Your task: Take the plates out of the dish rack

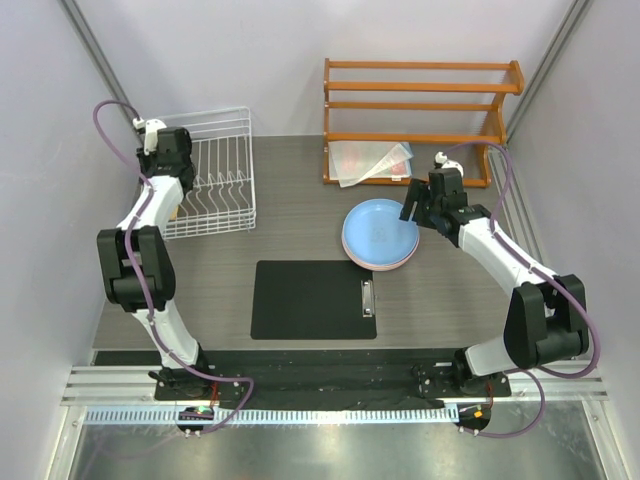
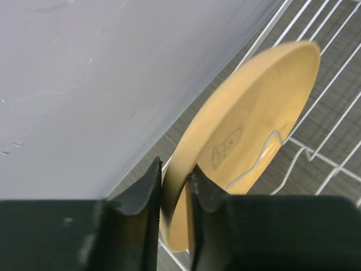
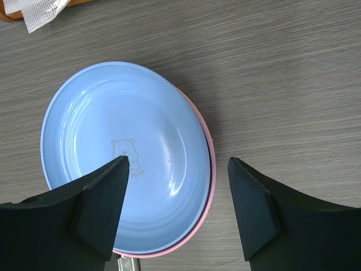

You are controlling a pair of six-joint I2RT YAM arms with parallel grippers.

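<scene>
We're pinching the orange-yellow plate (image 2: 254,113) by its rim w/ the left gripper (image 2: 175,192) in the dish rack (image 1: 215,185), w/ the wall (image 2: 84,84) tight alongside. The right gripper (image 3: 177,164) is hovering spread over the light blue plate (image 3: 113,113), which is sitting atop the pink plate (image 3: 158,254).

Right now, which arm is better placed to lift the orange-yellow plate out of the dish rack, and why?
Left. The left gripper clasps the rim of the orange-yellow plate in the dish rack; the right gripper hangs open over the light blue plate, across the table.
</scene>
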